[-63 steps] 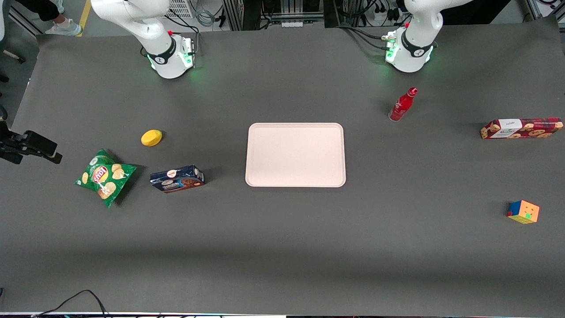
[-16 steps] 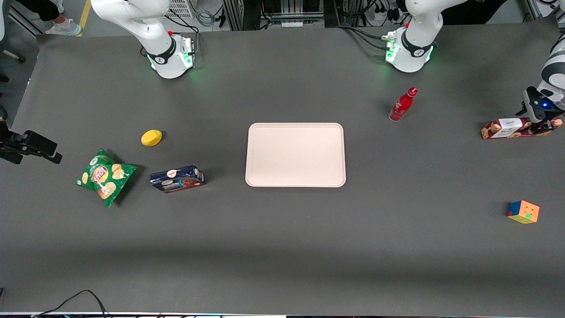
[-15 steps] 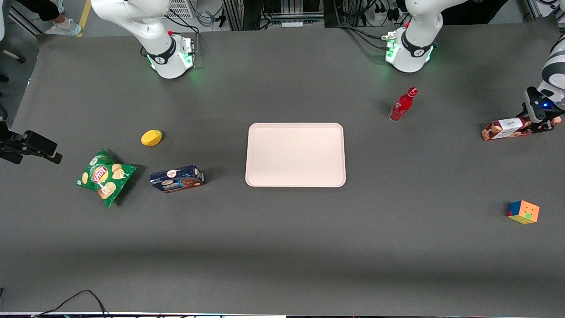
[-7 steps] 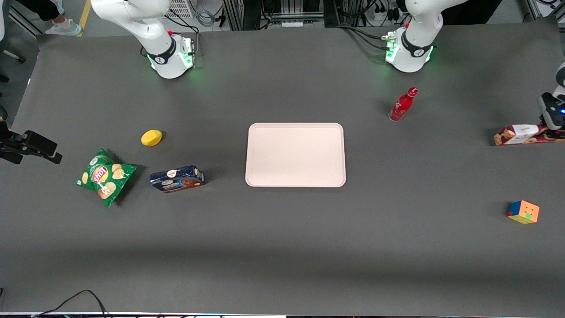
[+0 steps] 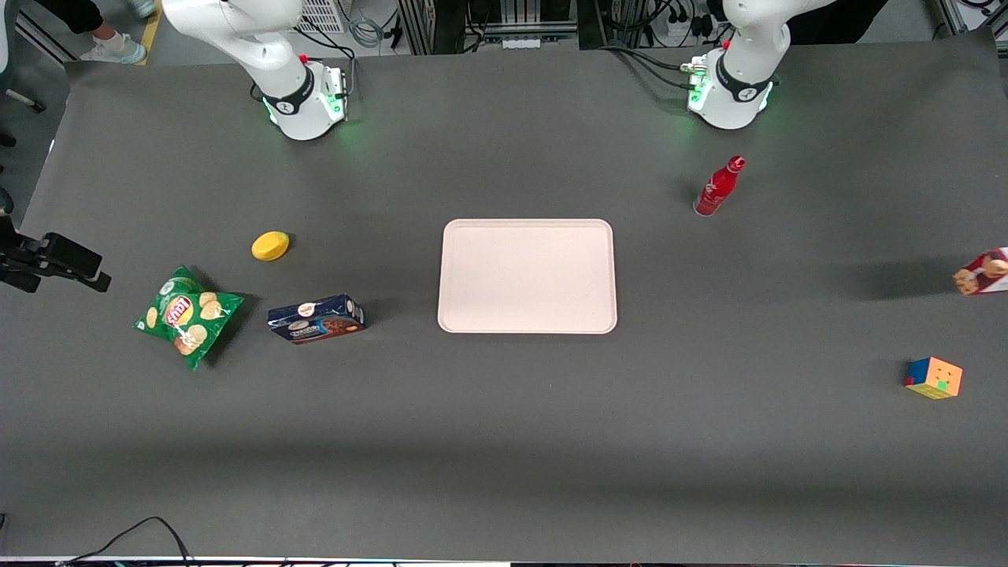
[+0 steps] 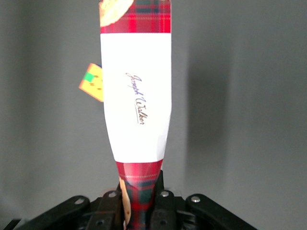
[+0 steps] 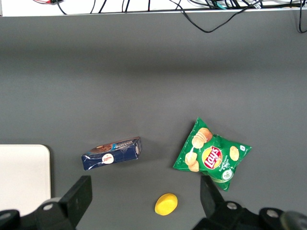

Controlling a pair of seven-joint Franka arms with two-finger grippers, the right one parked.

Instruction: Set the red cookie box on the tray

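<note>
Red cookie box [image 6: 137,96] in gripper [image 6: 139,203], above dark grey table [image 5: 504,441]

A dark grey matte sheet covers the wide table [image 5: 504,441] — evenly lit, with a softer shadow band nearer the front camera. Past its edge lie black cables [image 5: 630,55], equipment racks and pale floor with a yellow stripe [image 5: 153,22].

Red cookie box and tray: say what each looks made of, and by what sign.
Red cookie box, held in the gripper above the table at the working arm's end: seemingly printed cardboard, with tartan print, a smooth white label panel and crisp folded edges. Tray: probably moulded plastic, matte pale cream-pink, with rounded corners and a low, even rim; the look leaves this open.
</note>
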